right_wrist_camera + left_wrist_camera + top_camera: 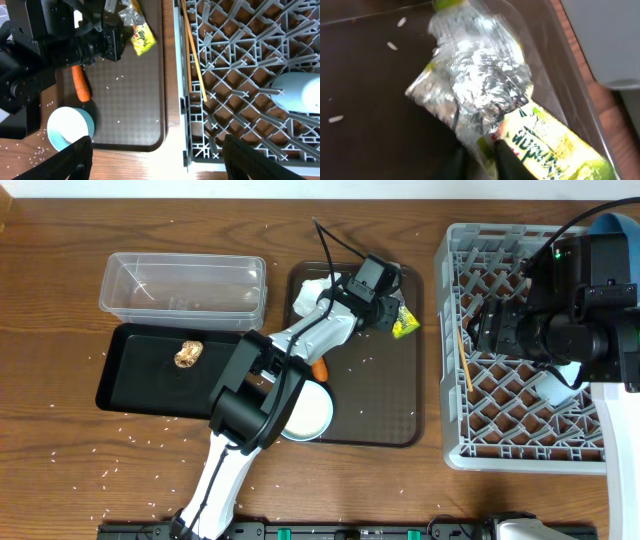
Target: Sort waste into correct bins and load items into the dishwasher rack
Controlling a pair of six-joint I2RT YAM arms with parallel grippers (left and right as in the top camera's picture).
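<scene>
From overhead, the left gripper (393, 313) sits at the far right corner of the brown tray (390, 415), on the yellow-green snack wrapper (404, 324). Its jaws cannot be read from here. A brown food lump (188, 355) lies in the black tray (135, 385).

The left wrist view shows the jaws narrow, pinching the wrapper's crumpled, silver-lined edge above the tray.

The right wrist view shows the right gripper (157, 150) with jaws wide and holding nothing, over the near edge of the dishwasher rack (235, 75). On the brown tray lie the carrot (80, 82) and the white-inside cup (70, 127).
</scene>
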